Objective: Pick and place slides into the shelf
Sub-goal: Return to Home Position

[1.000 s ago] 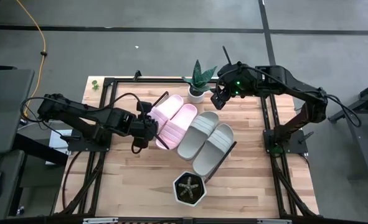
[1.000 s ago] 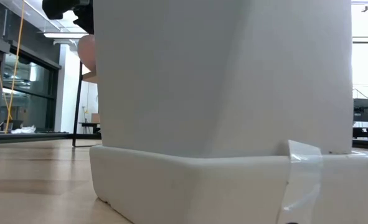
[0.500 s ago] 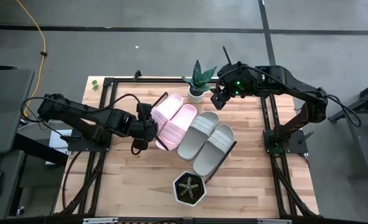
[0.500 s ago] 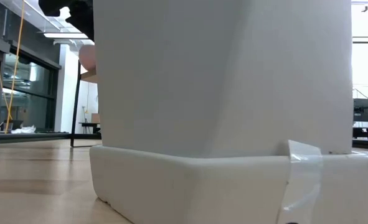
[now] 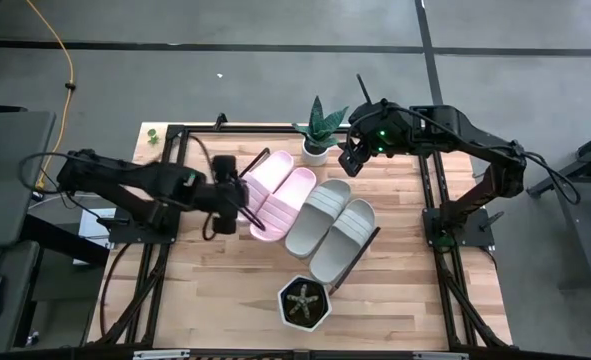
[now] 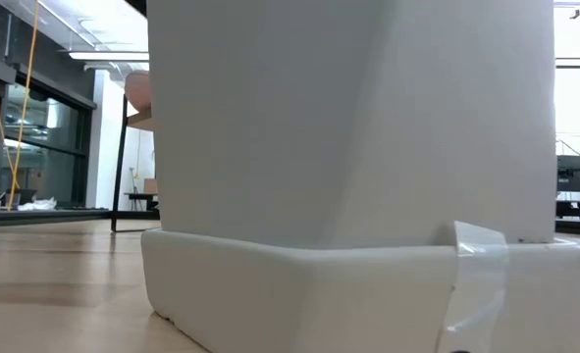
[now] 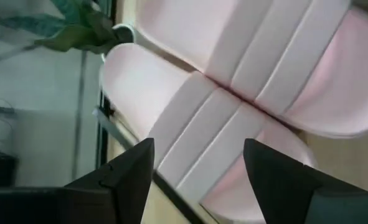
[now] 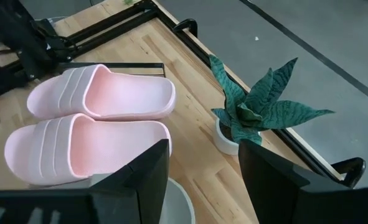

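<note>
Two pale pink slides (image 5: pixel 272 180) (image 5: pixel 293 196) and two grey-beige slides (image 5: pixel 317 212) (image 5: pixel 343 236) lie side by side, soles down, on the shelf, whose black end frame (image 5: pixel 253 162) shows beside the pink pair. My left gripper (image 5: pixel 245 200) stands open at the left of the pink slides, above their near ends. In the left wrist view (image 7: pixel 199 177) its fingers frame the ribbed straps (image 7: pixel 233 93) without touching them. My right gripper (image 5: pixel 350 160) hangs open over the far right of the table, with the pink slides (image 8: pixel 90 118) in its view.
A snake plant in a white pot (image 5: pixel 318 135) stands at the far edge, close to my right gripper. A white hexagonal planter (image 5: pixel 305 305) sits near the front edge and fills the low view (image 6: pixel 348 147). Black frame rails (image 5: pixel 165 180) run along the table's sides.
My left gripper has opened and let go of the left pink slide, then risen and drawn a little toward the table's far left, leaving the low view. The pink slide stays lying on the shelf. My right arm has kept still.
</note>
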You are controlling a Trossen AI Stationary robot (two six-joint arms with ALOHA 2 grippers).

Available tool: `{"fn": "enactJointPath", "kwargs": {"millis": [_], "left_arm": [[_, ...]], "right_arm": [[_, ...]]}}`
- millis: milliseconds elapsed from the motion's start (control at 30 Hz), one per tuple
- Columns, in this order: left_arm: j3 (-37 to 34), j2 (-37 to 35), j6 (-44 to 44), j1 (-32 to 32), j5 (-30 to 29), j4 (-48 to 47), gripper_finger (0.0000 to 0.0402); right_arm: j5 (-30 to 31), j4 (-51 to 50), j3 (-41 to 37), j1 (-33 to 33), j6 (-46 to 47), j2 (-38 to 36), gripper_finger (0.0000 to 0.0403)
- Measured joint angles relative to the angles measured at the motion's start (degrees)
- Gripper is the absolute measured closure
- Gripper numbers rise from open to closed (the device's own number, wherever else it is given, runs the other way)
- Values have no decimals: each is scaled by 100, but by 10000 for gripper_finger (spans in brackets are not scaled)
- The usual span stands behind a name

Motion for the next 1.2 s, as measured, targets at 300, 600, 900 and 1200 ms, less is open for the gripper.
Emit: {"fn": "enactJointPath", "kwargs": {"millis": [300,600,900,1200], "left_arm": [[530,-902,-1645,0,921,89,165],[536,-1826,-2435,-4,922,584,193],[-98,-2706,-2208,0,407,1131,379],[-2651,-4187,-2265,0,320,3425,396]], "right_arm": [[-228,-281,-2,194,-795,-539,220],[-212,206,-645,370,-656,-2259,304],[-618,3310,-4065,439,-165,-4138,392],[-760,5643,-6515,437,284,-4819,402]]}}
